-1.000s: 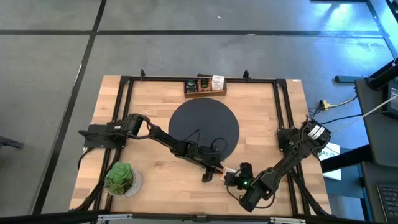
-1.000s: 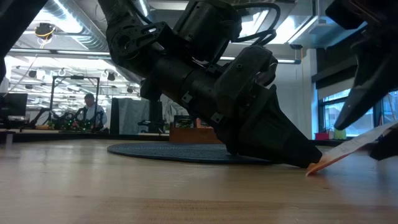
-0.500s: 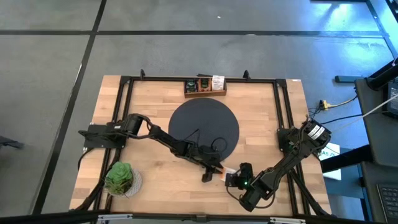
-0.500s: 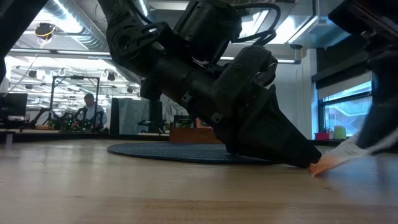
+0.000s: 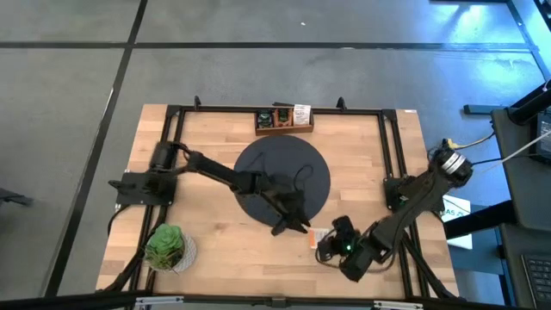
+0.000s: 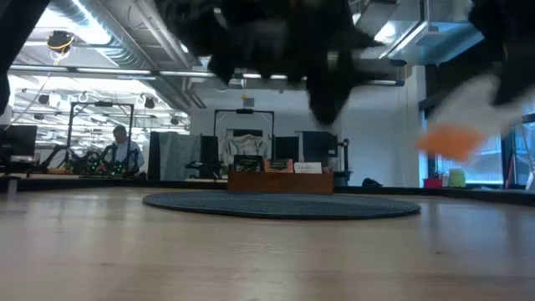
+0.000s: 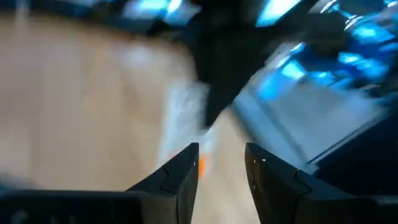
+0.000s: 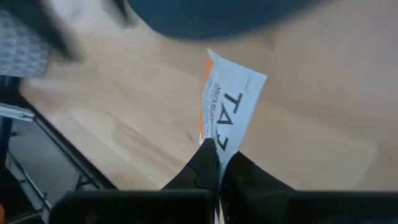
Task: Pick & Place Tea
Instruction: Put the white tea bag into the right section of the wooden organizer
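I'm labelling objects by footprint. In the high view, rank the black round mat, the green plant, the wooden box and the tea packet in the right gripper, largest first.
1. black round mat
2. green plant
3. wooden box, looking close to the plant
4. tea packet, held by the right gripper

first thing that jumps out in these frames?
The right gripper, near the table's front edge right of centre, pinching a white-and-orange tea packet held clear of the wood. Next, the left gripper, fingers apart and empty, at the front rim of the black mat.

Industrial lab: exposed ceiling ducts (image 6: 109,38), workstations behind.
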